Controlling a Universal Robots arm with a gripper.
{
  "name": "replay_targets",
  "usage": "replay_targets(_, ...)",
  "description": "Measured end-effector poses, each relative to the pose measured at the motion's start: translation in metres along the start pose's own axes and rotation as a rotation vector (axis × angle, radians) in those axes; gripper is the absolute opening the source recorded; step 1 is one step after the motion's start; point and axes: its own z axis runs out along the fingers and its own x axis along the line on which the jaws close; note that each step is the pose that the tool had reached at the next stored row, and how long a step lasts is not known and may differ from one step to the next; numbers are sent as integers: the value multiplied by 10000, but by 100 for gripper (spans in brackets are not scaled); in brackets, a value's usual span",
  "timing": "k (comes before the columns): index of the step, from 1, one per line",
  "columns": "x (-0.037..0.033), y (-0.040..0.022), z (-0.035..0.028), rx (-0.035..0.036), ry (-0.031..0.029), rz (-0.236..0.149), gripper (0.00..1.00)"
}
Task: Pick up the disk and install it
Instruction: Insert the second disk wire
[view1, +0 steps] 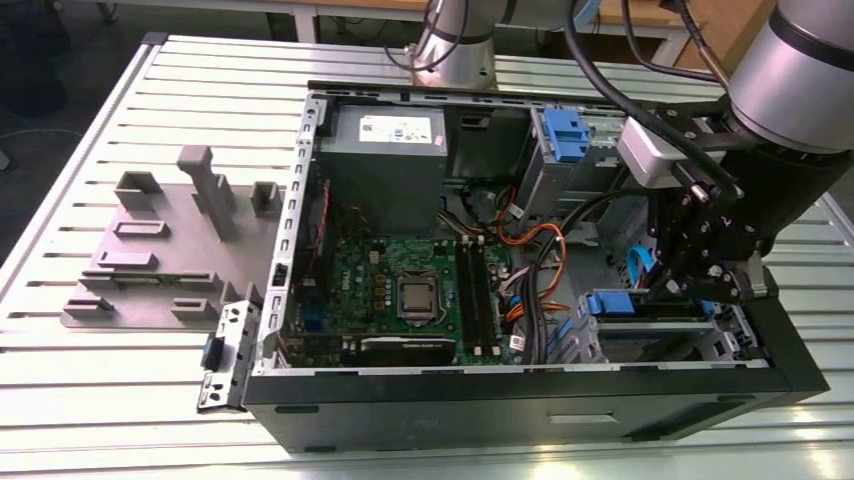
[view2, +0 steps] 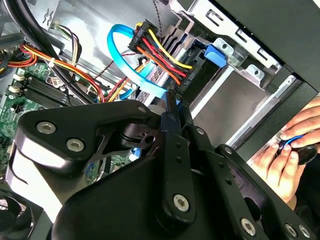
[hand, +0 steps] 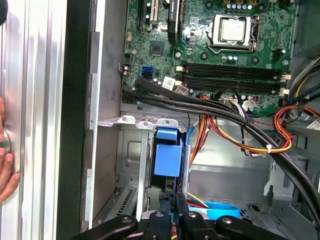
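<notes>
Gripper (hand: 172, 207) fingers pinched narrow at the blue carrier end of the disk (hand: 168, 152), a stiff, dense, fragile drive, just ahead of them in its bay.

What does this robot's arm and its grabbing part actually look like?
The arm is a thick silver-grey tube with dark joints, and black cables run along it. A pale grey box sits near the wrist. The gripper is matte black metal: flat linked bars joined by round silver screws, narrowing to slim black fingers.
</notes>
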Motion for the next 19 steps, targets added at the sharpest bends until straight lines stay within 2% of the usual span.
replay_targets(13, 11, 3, 60, 0, 3, -1, 16)
replay_targets(19, 11, 4, 64, 0, 0, 0, 16)
